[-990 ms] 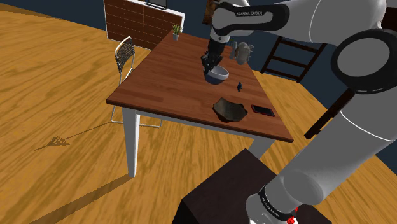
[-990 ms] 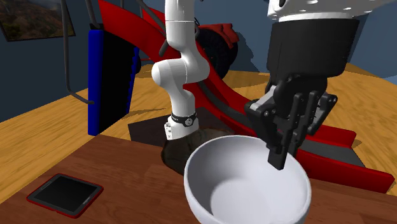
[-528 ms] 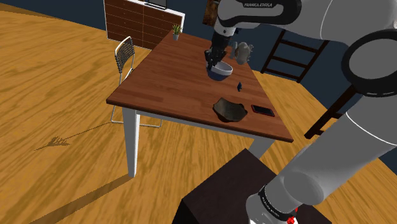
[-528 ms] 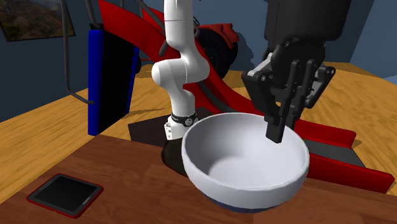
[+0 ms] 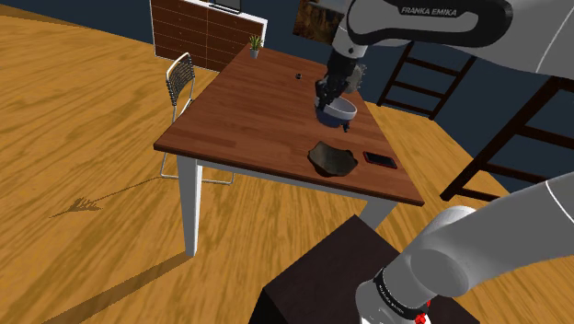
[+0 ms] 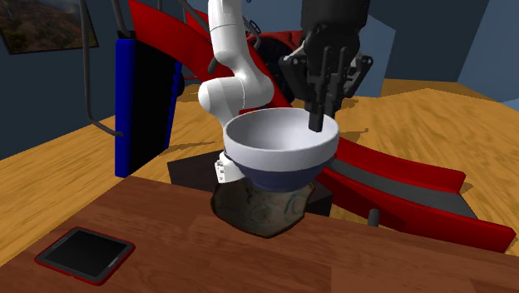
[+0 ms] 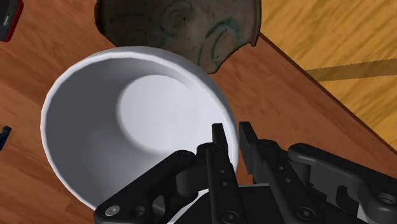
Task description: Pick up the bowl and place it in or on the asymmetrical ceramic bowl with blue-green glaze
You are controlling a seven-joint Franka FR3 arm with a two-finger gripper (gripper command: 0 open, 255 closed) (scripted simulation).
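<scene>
Wood-plank floor (image 5: 83,138) everywhere, dark blue walls (image 6: 432,42) behind, and a brown wooden table (image 5: 248,120) on white legs. On the table sits the lopsided bowl with blue-green glaze (image 5: 331,158), with a flat dark phone-looking slab (image 5: 380,159) just beside it. The white bowl (image 5: 338,110), blue on its underside, hangs in the air near the glazed one, not touching it. The gripper (image 5: 328,95) is pinched onto its rim, one finger inside the bowl and one outside. Mouth faces up, and it's round, so no real long axis.
</scene>
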